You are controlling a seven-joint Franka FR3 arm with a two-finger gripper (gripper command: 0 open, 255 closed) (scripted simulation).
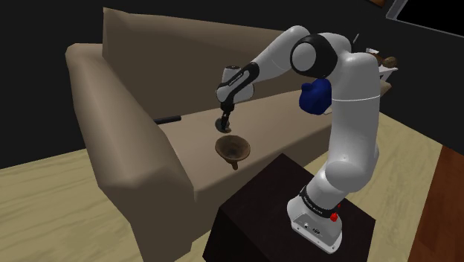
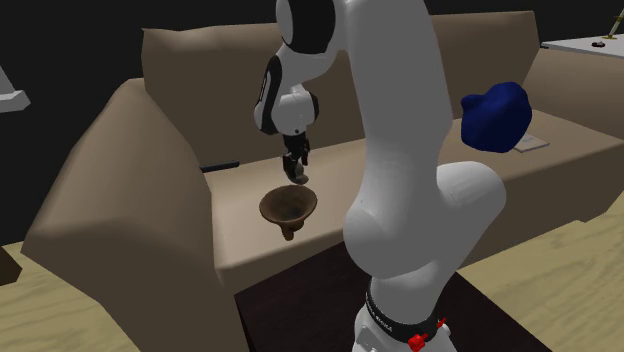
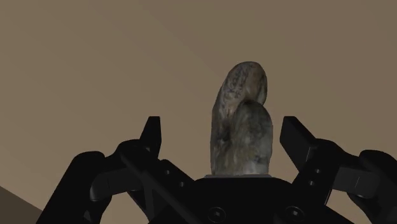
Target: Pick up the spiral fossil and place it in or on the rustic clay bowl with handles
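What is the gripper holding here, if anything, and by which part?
Nothing, it seems: the spiral fossil stands between the fingers of the gripper, but both fingers stand clear of it, open.

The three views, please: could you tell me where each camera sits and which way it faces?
Shoulder view: beside and behind the stand, looking down over the sofa; the whole arm shows, reaching toward the bowl.
Second exterior view: close behind the arm, facing the sofa's back; the arm's white trunk stands in front.
Wrist view: on the hand, looking along the gripper at the sofa; fingers apart, fossil between.
Shared: both exterior views show the gripper behind the bowl.
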